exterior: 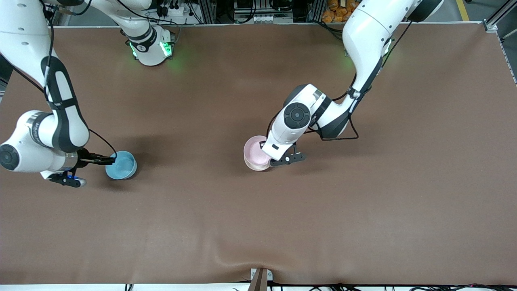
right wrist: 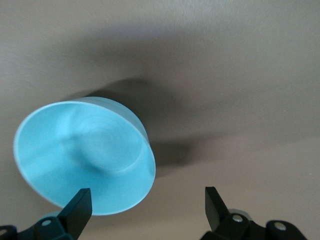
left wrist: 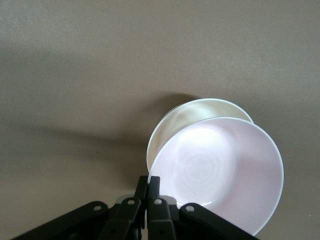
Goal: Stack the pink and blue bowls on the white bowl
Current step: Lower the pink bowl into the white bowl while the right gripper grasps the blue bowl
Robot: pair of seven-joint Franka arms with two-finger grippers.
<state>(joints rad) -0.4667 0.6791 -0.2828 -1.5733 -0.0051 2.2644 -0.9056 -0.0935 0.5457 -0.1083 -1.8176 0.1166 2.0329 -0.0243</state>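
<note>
Near the table's middle, the left gripper (exterior: 270, 161) pinches the rim of the pink bowl (left wrist: 220, 172), mouth up, tilted over the white bowl (left wrist: 200, 112) beneath it. Toward the right arm's edge, the right gripper (right wrist: 145, 210) stands wide beside the blue bowl (exterior: 120, 165), upright, smooth and plain.

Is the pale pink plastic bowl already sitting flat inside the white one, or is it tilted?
Tilted and offset. In the left wrist view the pale pink plastic bowl, pinched by the left end effector, overlaps the white plastic bowl, whose rim shows uncovered.
</note>
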